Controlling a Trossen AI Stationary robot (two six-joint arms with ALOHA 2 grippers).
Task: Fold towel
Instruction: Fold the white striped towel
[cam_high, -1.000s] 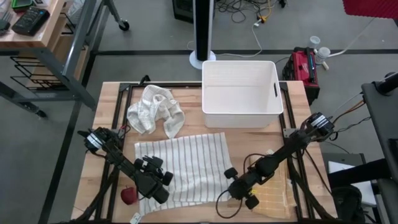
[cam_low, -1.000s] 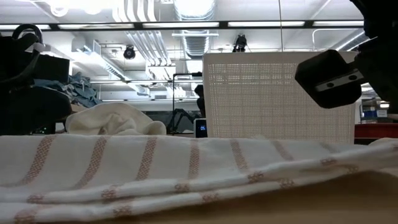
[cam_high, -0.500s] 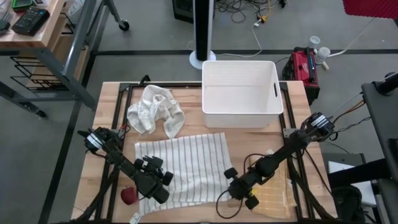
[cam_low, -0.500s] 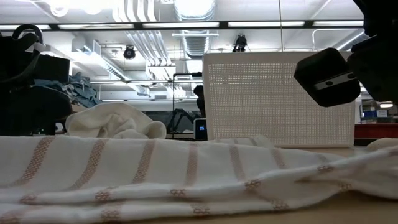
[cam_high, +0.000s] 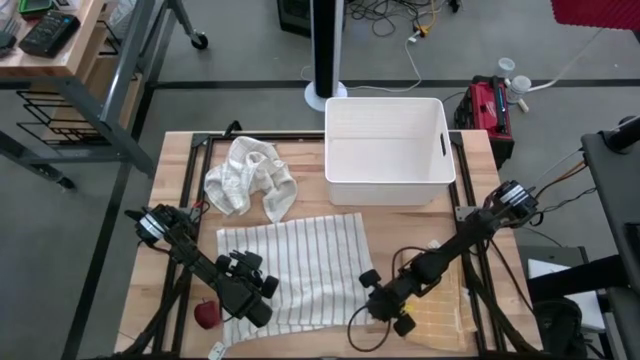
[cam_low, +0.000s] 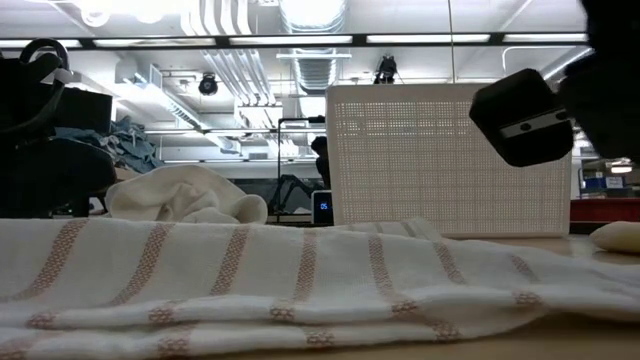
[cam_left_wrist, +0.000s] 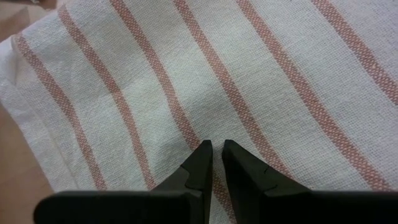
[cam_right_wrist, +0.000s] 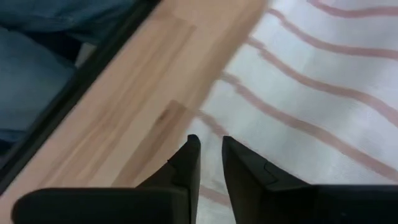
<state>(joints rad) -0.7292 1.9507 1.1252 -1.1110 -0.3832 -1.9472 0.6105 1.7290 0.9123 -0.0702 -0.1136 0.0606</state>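
Note:
A white towel with thin red stripes lies spread flat on the wooden table, and it also shows in the low view. My left gripper is over the towel's near left part, fingers shut just above the striped cloth. My right gripper hangs above the towel's near right edge, where the cloth meets bare wood. Its fingers stand a narrow gap apart with nothing between them. In the low view it hangs well above the cloth. My left gripper points its shut fingers down at the towel's near left part. I cannot tell whether the fingertips touch the cloth.
A white bin stands at the far side, right of the middle. A crumpled white cloth lies at the far left. A small red object sits near the left front. A pale yellow cloth lies under the right arm.
The towel's right part stood raised and bunched in the low view. It has since sunk closer to the table, while its left part has stayed put. My right gripper has shifted slightly.

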